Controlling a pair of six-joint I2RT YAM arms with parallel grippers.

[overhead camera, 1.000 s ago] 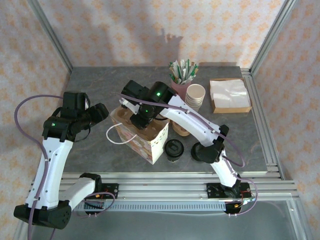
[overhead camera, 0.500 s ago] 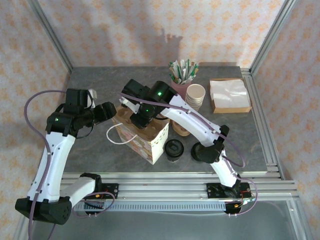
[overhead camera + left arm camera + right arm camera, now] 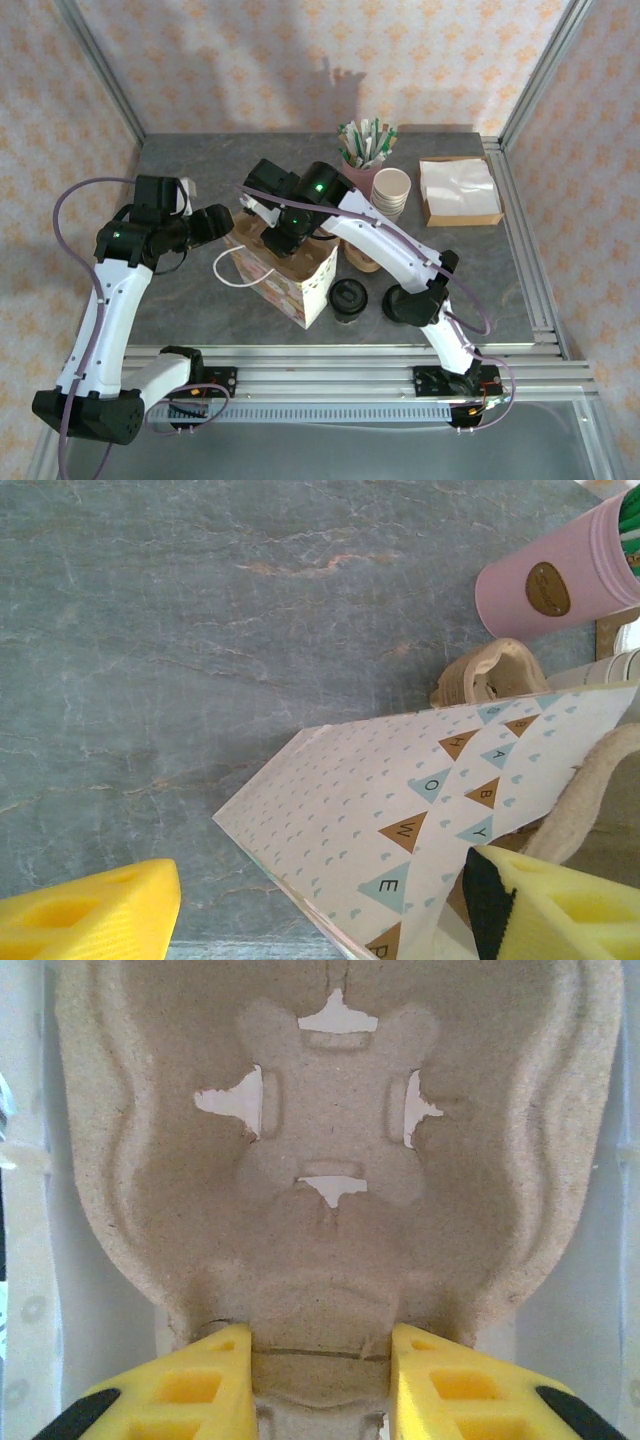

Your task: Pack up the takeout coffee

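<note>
Fingers (image 3: 190,1390) of your right gripper (image 3: 320,1345) pinch the pulp carrier (image 3: 330,1160) down in the bag (image 3: 300,278); your left gripper (image 3: 325,880) gapes wide, gripping nothing (bag edge between). The takeout coffee (image 3: 348,300) stands upright lower centre, right of the bag, nearer your right arm.

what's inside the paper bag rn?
A pulp cup carrier sits in the paper bag, pinched at its middle by the right end effector; its visible cup slot is empty. It hides the bag floor. The lidded coffee stands outside, beside it.
</note>
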